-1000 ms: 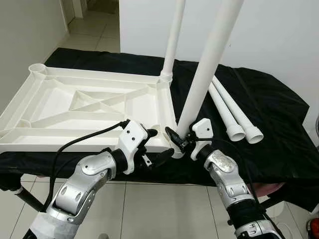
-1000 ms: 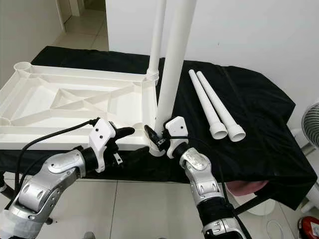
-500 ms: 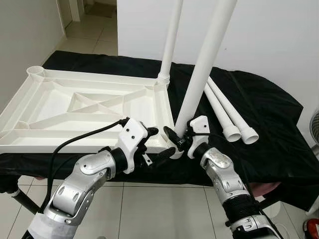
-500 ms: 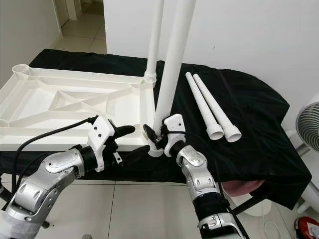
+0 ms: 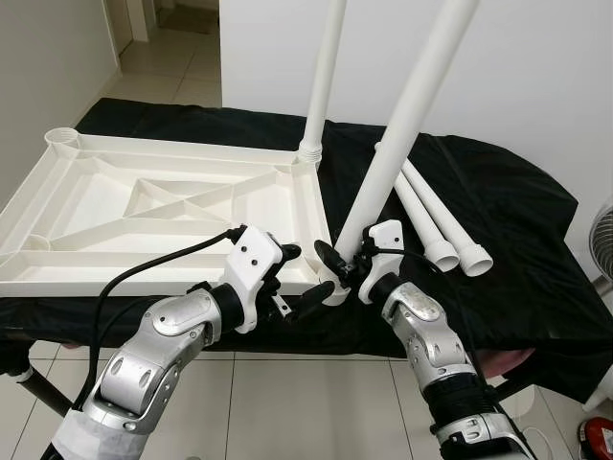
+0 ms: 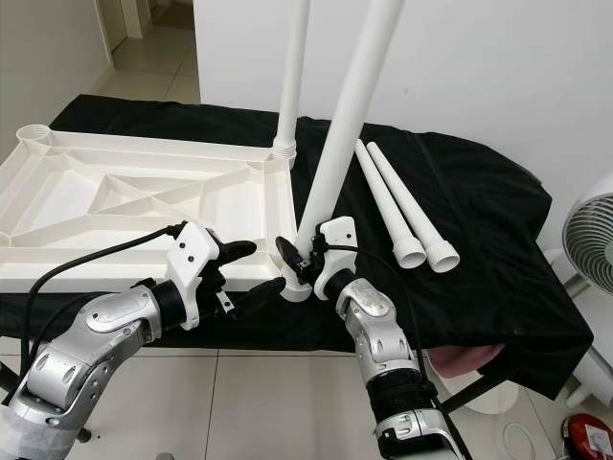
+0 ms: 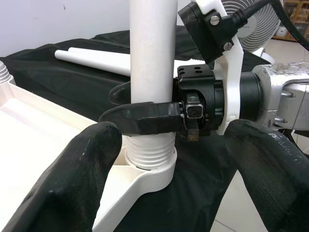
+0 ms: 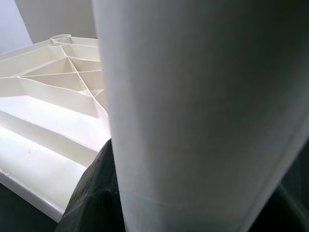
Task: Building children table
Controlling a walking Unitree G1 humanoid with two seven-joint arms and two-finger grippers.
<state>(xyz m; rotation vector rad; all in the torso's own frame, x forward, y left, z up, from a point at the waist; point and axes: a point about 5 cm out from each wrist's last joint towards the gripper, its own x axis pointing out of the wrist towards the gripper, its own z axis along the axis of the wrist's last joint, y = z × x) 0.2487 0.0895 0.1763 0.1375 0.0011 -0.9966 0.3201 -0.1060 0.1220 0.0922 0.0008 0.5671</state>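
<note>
Left eye view: the left gripper (image 5: 305,284), fingers spread, hovers by the upturned white tabletop (image 5: 144,206) beside the near corner socket (image 7: 147,170), while the right gripper (image 5: 337,268) clamps the tilted table leg (image 5: 402,125) just above its threaded end, apparently to seat it.

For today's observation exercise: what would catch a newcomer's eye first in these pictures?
The tall white leg leaning from the near corner socket of the upturned tabletop, clamped near its base by the right gripper. Beside it the left gripper is open, and two spare legs lie on the black cloth.
</note>
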